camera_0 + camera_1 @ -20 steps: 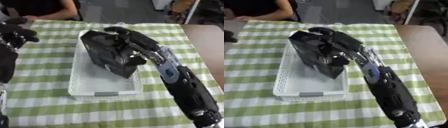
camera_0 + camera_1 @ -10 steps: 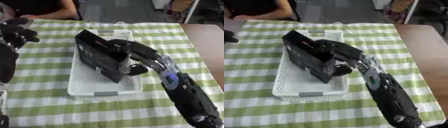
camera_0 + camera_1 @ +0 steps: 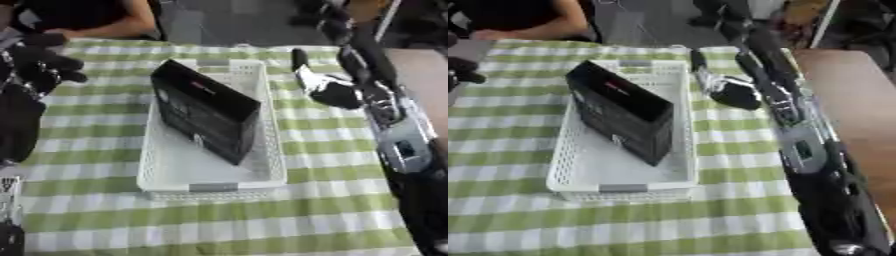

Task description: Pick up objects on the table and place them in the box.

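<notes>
A black box-shaped object [image 3: 206,110] stands tilted on edge inside the white mesh basket [image 3: 210,176], leaning toward the basket's left wall. My right hand [image 3: 331,86] hovers to the right of the basket over the tablecloth, open with straight fingers pointing away, and it holds nothing. My left hand [image 3: 42,64] sits at the far left edge with its fingers curled, apart from the basket and holding nothing.
A green and white checked cloth [image 3: 219,225] covers the table. A brown table surface [image 3: 846,95] lies at the right. A person's arm [image 3: 105,22] rests at the far edge.
My right hand has let go of the black object and drawn back to the right of the basket. The black object now stands in the basket on its own.
</notes>
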Action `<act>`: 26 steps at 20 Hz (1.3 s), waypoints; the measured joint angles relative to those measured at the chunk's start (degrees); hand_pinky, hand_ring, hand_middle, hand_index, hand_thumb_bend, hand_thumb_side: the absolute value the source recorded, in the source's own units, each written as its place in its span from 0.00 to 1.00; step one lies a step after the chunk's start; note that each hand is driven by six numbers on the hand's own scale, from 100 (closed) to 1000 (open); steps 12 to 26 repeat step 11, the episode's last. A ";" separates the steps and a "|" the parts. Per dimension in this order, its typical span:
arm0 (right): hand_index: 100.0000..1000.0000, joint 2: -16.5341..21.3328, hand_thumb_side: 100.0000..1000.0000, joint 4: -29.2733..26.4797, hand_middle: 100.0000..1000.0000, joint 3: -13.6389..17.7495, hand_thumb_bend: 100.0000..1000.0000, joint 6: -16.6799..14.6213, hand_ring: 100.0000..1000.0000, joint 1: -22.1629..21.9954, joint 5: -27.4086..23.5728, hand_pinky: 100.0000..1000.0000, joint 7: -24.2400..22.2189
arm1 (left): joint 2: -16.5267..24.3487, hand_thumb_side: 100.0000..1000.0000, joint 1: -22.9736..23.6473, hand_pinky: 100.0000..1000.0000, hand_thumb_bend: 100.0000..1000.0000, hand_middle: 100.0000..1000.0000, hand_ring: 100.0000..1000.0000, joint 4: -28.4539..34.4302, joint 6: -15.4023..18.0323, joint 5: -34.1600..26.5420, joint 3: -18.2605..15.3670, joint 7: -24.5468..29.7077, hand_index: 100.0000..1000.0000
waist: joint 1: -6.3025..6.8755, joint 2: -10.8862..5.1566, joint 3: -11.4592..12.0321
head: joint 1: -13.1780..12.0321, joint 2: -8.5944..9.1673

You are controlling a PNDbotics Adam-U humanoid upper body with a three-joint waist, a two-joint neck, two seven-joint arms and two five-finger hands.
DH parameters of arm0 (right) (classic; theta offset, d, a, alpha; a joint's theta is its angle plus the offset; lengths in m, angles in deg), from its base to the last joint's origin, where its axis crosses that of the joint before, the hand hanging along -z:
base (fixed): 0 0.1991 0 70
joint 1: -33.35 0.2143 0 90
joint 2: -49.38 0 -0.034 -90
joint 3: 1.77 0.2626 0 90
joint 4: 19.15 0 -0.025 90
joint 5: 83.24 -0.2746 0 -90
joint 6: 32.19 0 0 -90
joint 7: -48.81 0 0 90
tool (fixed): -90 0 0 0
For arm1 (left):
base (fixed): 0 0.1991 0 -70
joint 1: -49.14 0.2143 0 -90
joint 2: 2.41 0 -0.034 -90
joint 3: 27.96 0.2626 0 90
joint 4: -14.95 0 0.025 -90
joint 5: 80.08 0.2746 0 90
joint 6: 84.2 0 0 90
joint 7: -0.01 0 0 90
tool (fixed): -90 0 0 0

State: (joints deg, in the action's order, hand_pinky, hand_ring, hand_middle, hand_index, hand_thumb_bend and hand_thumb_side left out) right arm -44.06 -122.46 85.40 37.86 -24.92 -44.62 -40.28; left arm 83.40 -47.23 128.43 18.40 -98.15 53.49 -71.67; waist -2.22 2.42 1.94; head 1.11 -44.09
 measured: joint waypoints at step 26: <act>0.80 5.94 0.47 -10.28 0.87 6.13 0.00 6.52 0.83 -10.20 -0.39 0.76 11.34 | -0.01 0.81 0.14 0.62 0.44 0.78 0.63 0.00 -0.02 0.25 -0.03 -0.04 0.69 | 0.01 -0.04 -0.38 | -0.61 0.03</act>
